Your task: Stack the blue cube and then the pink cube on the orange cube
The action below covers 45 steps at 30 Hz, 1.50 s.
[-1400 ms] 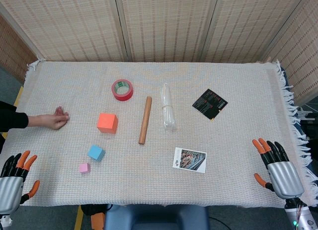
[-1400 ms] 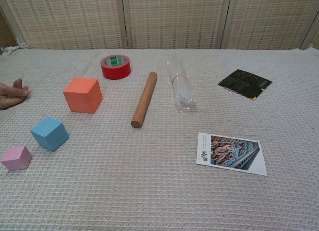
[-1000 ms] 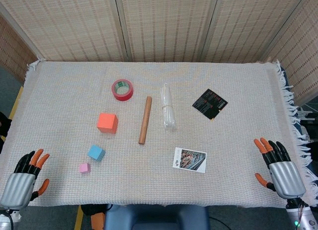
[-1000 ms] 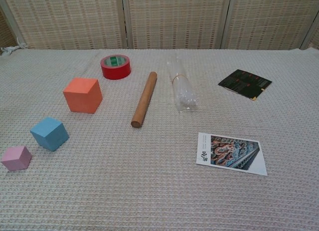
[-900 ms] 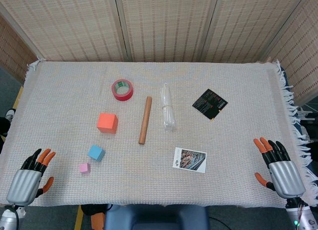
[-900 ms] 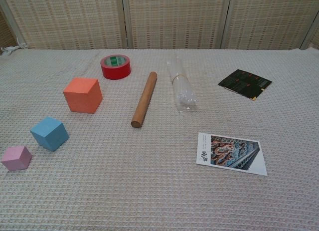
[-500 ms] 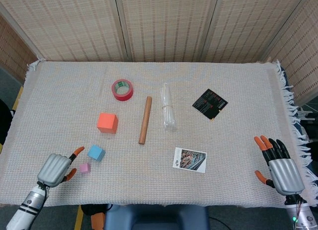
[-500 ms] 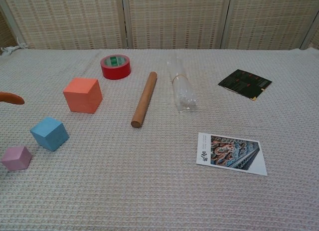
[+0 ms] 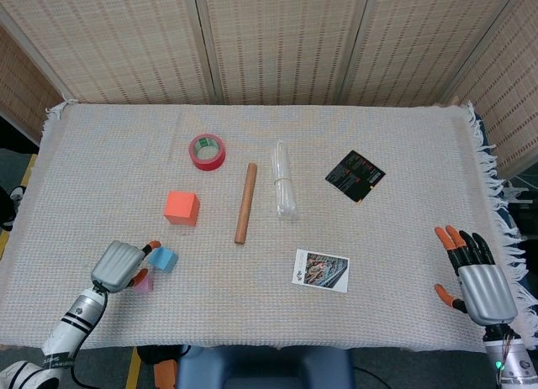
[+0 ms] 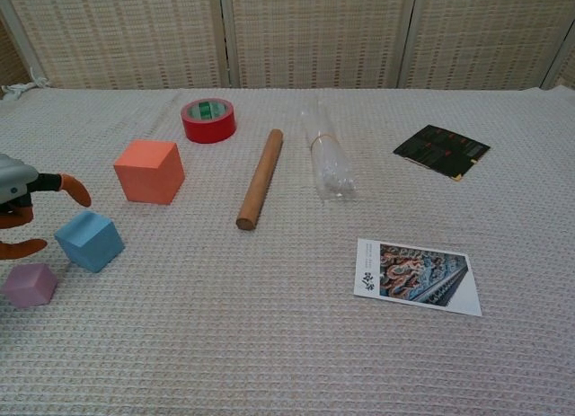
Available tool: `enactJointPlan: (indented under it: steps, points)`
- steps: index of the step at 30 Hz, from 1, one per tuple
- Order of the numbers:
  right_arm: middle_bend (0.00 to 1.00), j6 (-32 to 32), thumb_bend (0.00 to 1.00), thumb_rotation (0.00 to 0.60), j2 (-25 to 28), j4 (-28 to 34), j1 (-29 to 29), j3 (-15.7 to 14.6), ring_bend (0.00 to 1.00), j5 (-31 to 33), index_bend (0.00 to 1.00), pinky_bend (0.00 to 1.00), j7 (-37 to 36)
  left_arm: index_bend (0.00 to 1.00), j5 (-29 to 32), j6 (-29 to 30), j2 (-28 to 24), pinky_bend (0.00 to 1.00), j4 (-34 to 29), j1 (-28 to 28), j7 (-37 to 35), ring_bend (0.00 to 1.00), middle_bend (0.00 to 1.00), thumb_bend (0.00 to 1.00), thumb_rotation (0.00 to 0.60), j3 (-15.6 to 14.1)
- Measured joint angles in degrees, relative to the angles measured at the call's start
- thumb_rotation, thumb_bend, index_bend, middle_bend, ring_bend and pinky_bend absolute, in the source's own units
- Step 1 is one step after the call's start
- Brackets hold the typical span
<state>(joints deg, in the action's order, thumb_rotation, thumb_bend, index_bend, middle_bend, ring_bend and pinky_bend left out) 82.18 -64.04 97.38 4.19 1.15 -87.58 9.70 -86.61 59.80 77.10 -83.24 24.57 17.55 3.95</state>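
Note:
The orange cube (image 9: 181, 207) (image 10: 149, 171) stands left of the table's middle. Nearer me and further left lies the smaller blue cube (image 9: 164, 259) (image 10: 89, 240). The little pink cube (image 9: 145, 282) (image 10: 30, 284) sits beside it, partly hidden under my left hand in the head view. My left hand (image 9: 119, 265) (image 10: 20, 205) hovers just left of the blue cube, fingers apart, holding nothing. My right hand (image 9: 476, 280) hovers open at the table's near right corner, far from the cubes.
A red tape roll (image 9: 207, 151), a wooden rod (image 9: 245, 202), a clear plastic bundle (image 9: 284, 181), a black card (image 9: 355, 176) and a picture card (image 9: 321, 270) lie across the woven cloth (image 9: 403, 229).
My left hand has moved from the near left edge rightward and inward to the blue and pink cubes. A person's hand at the far left has withdrawn. The right hand stays put.

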Motion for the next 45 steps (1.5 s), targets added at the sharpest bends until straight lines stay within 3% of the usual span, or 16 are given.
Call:
enactJointPlan:
  steps: [13, 20, 26, 31, 38, 45]
  points:
    - [0.0, -0.2, 0.15, 0.6, 0.3, 0.4, 0.1, -0.1, 0.0, 0.4, 0.0, 0.0, 0.2, 0.21, -0.1, 0.4, 3.0, 1.0, 3.9, 1.7, -0.4, 0.96, 1.0, 0.35, 0.6, -1.3]
    - [0.0, -0.6, 0.15, 0.6, 0.6, 0.6, 0.2, -0.1, 0.0, 0.7, 0.0, 0.0, 0.2, 0.3, -0.3, 0.2, 4.8, 1.0, 6.3, 2.8, -1.2, 0.96, 1.0, 0.35, 0.6, -1.6]
    - [0.0, -0.5, 0.16, 0.6, 0.7, 0.7, 0.2, -0.2, 0.0, 0.6, 0.0, 0.0, 0.0, 0.47, -1.7, 2.6, 7.0, 1.0, 9.7, 3.2, -3.7, 0.96, 1.0, 0.35, 0.6, -1.7]
    - [0.0, -0.9, 0.15, 0.6, 1.0, 1.0, 0.2, -0.5, 0.0, 0.6, 0.0, 0.0, 0.4, 0.49, -2.5, 5.0, 7.7, 1.0, 10.7, 3.2, -7.9, 0.96, 1.0, 0.35, 0.6, -1.6]
    - [0.0, -0.9, 0.15, 0.6, 1.0, 1.2, 0.2, -0.6, 0.0, 0.4, 0.0, 0.0, 0.5, 0.48, -1.5, 7.2, 4.2, 1.0, 5.0, 2.1, -7.8, 0.98, 1.0, 0.35, 0.6, -1.2]
    - [0.0, -1.2, 0.15, 0.6, 1.0, 1.3, 0.4, -0.6, 0.0, 0.5, 0.0, 0.0, 0.3, 0.5, 4.9, 6.4, -2.7, 1.0, -6.8, 2.4, 1.7, 0.98, 1.0, 0.35, 0.6, 1.8]
